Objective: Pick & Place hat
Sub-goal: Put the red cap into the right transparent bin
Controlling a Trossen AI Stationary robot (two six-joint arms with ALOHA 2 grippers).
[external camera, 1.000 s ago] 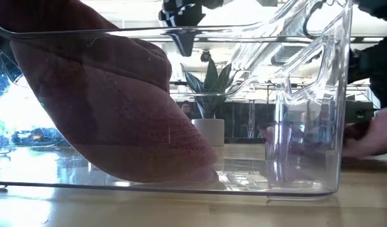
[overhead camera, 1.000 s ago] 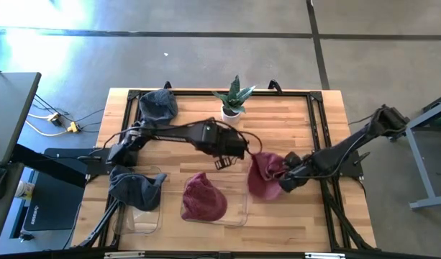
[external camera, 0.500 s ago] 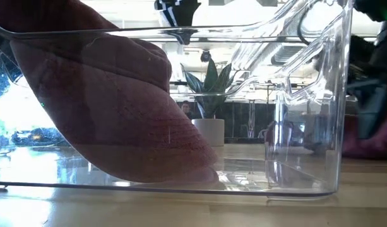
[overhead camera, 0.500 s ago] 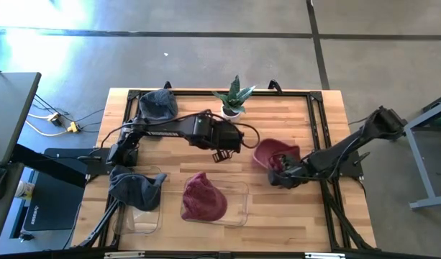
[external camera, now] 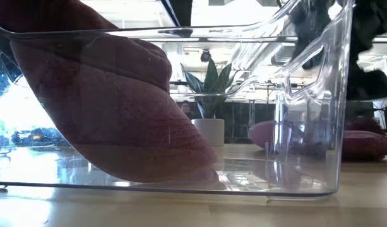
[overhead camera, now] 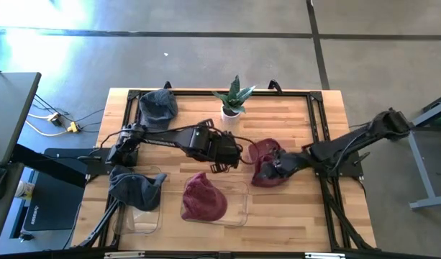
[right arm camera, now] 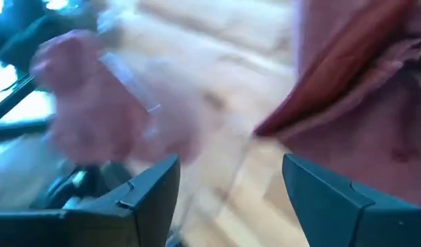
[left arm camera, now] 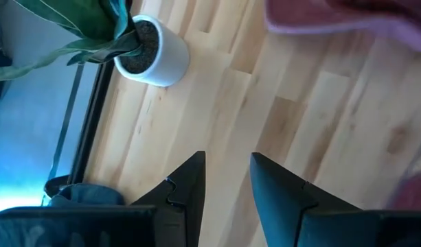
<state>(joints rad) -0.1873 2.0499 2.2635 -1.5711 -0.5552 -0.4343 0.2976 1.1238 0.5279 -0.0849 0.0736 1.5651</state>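
A maroon hat lies on the wooden table just right of a clear bin; it also shows in the low view and in the right wrist view. My right gripper is open, low at the hat's right side; the wrist view shows its fingers wide apart. My left gripper is open and empty above bare table just left of the hat, its fingers a little apart. A second maroon hat lies inside the clear bin. My right gripper stands open at the maroon hat's right side. The gripper's own body covers that spot from above and the wrist view is blurred, so I cannot tell whether a finger touches the hat.
A potted plant stands at the table's far middle. A grey hat lies at the far left, and another grey hat lies over a small clear bin at the near left. Black frame rails run along the table's edges.
My right gripper has carried the maroon hat from beside the bin's right wall toward the far edge, then a little toward the left. The hat has turned about and now lies flat on the table. My left gripper has stayed near the same spot.
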